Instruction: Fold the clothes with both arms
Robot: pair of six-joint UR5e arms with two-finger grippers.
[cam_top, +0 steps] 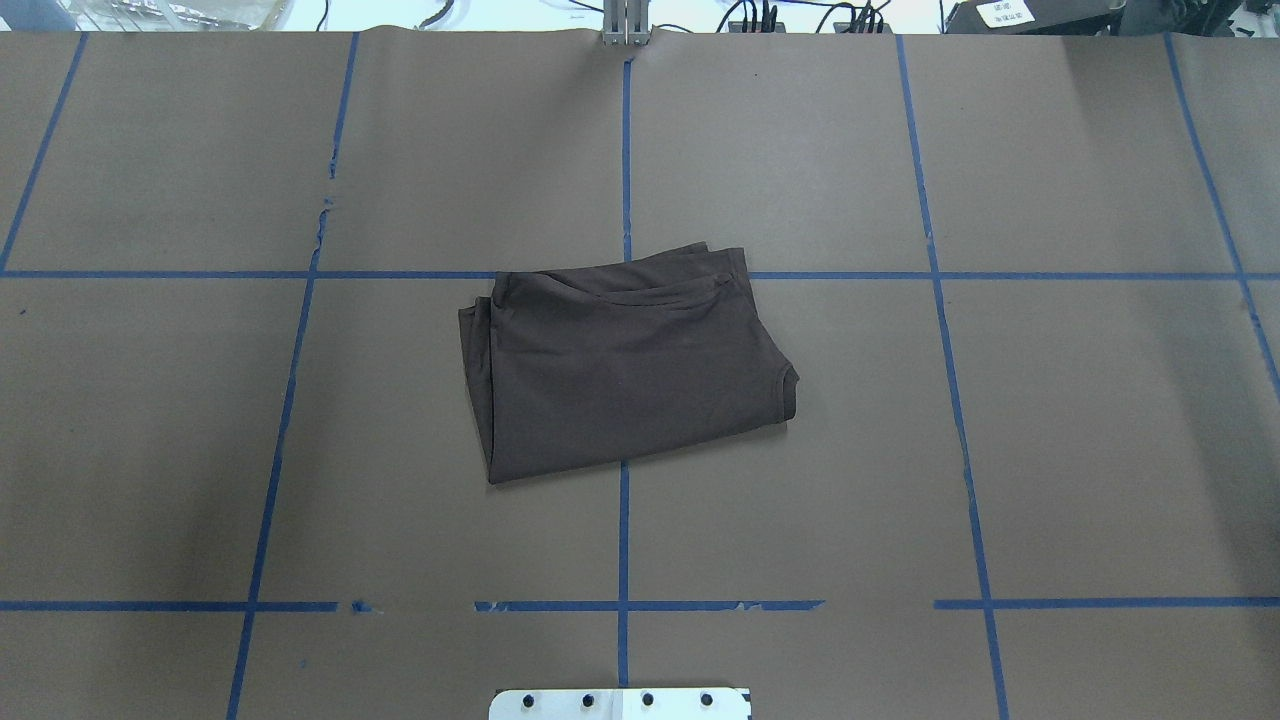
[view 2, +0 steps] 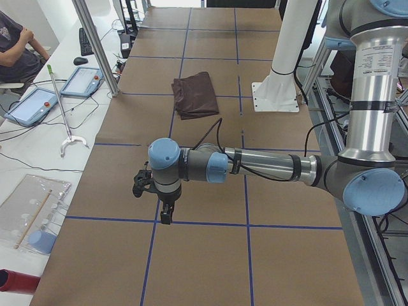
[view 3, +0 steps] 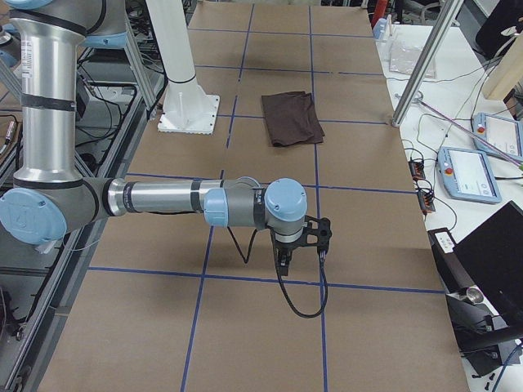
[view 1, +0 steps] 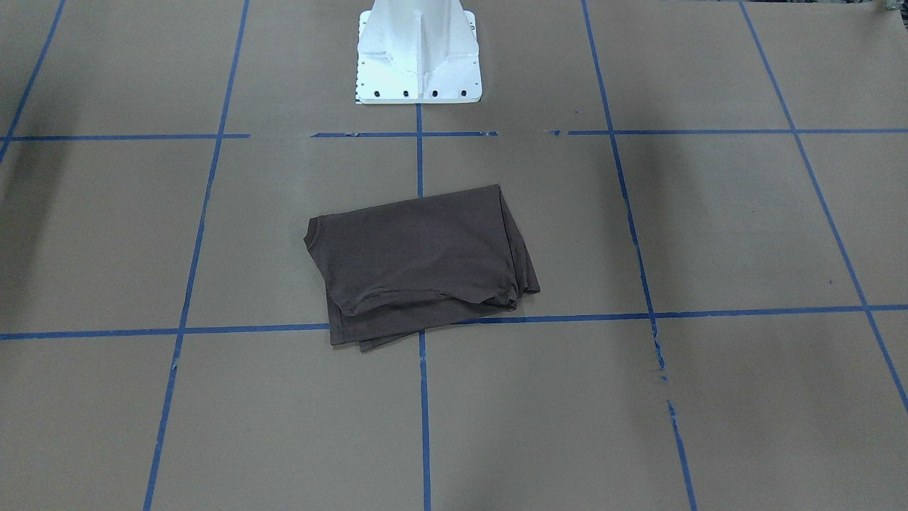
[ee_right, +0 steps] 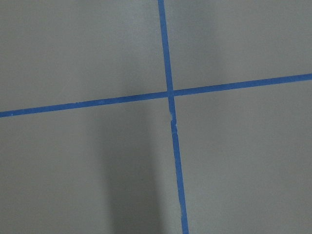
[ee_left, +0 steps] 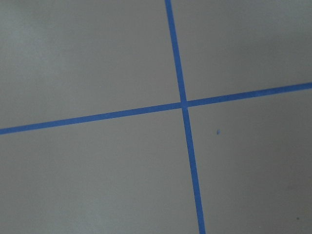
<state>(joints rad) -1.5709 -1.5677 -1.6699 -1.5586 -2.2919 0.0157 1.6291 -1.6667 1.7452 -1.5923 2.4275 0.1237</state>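
Hand openings we cannot tell: left hand (view 2: pixel 166 217) and right hand (view 3: pixel 282 263) hang over the bench (cam_top: pixel 1100 450), well apart from the folded T-shirt (cam_top: pixel 620 375) at centre. Regrasping 1 layer could undo its uneven stack.

Brown table (cam_top: pixel 1100 450), blue tape grid (cam_top: pixel 622 540)

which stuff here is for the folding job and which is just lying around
For the job: shirt, left arm, right arm.
Lying about: pedestal, tablet, grabber stick, keyboard.
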